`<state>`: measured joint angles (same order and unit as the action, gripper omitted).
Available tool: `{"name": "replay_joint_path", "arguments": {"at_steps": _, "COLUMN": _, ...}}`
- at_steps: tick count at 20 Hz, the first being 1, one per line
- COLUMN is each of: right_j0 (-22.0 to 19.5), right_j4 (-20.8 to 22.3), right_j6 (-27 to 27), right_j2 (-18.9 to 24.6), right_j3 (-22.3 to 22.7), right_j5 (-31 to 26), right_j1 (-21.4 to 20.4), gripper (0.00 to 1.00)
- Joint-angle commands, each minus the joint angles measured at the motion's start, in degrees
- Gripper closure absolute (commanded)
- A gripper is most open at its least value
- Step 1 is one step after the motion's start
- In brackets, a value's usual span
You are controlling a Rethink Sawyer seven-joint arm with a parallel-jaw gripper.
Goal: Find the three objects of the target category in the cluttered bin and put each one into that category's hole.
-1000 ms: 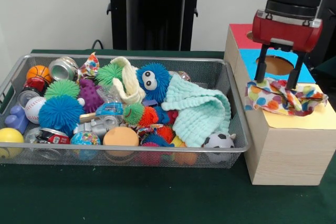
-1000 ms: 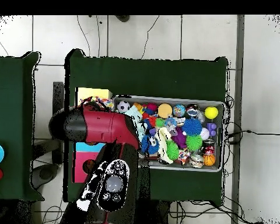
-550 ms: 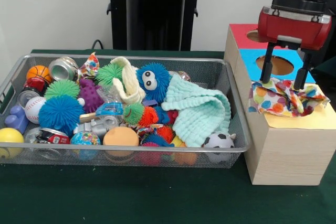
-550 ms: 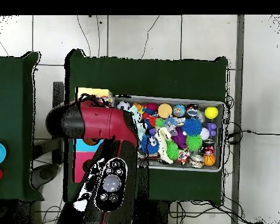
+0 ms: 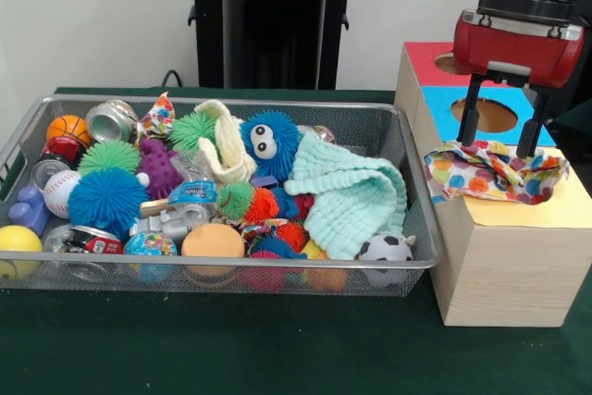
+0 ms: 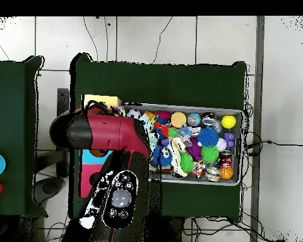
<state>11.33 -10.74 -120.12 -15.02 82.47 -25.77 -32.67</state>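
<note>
A polka-dot cloth (image 5: 490, 171) lies crumpled on the yellow section (image 5: 555, 210) of the wooden box, overhanging its left edge. My gripper (image 5: 496, 148) hangs right over it, open, with its two black fingers (image 5: 467, 122) spread wide and their tips at the cloth's top folds. Behind it are the blue section with its round hole (image 5: 488, 115) and the red section (image 5: 427, 57). In the wire bin (image 5: 231, 277) lie a mint cloth (image 5: 351, 196), a cream cloth (image 5: 224, 143) and another patterned cloth (image 5: 159, 117). In the overhead view the red arm (image 6: 106, 132) covers most of the box.
The bin also holds spiky balls, a blue googly-eyed ball (image 5: 269, 142), cans (image 5: 111, 120), a soccer ball (image 5: 385, 249), a basketball (image 5: 69, 127) and a yellow ball (image 5: 17, 240). The box stands right against the bin's right end on the green table (image 5: 277, 349).
The gripper has risen a little and shifted right, with its fingertips still at the top folds of the polka-dot cloth. The cloth has settled flatter on the yellow section and slumped slightly left.
</note>
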Motion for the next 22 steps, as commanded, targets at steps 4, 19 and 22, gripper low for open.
{"name": "replay_joint_path", "arguments": {"at_steps": 4, "right_j0": -1.26, "right_j4": 1.27, "right_j6": -5.17, "right_j2": 2.55, "right_j3": -0.64, "right_j5": -6.42, "right_j1": 2.41, "gripper": 0.00}}
{"name": "replay_joint_path", "arguments": {"at_steps": 19, "right_j0": -1.91, "right_j4": 1.59, "right_j6": -4.05, "right_j2": 3.04, "right_j3": -0.91, "right_j5": -6.21, "right_j1": 2.21, "gripper": 0.00}}
{"name": "replay_joint_path", "arguments": {"at_steps": 22, "right_j0": -2.20, "right_j4": 1.57, "right_j6": -3.65, "right_j2": 3.06, "right_j3": -0.95, "right_j5": -7.21, "right_j1": 1.54, "gripper": 0.00}}
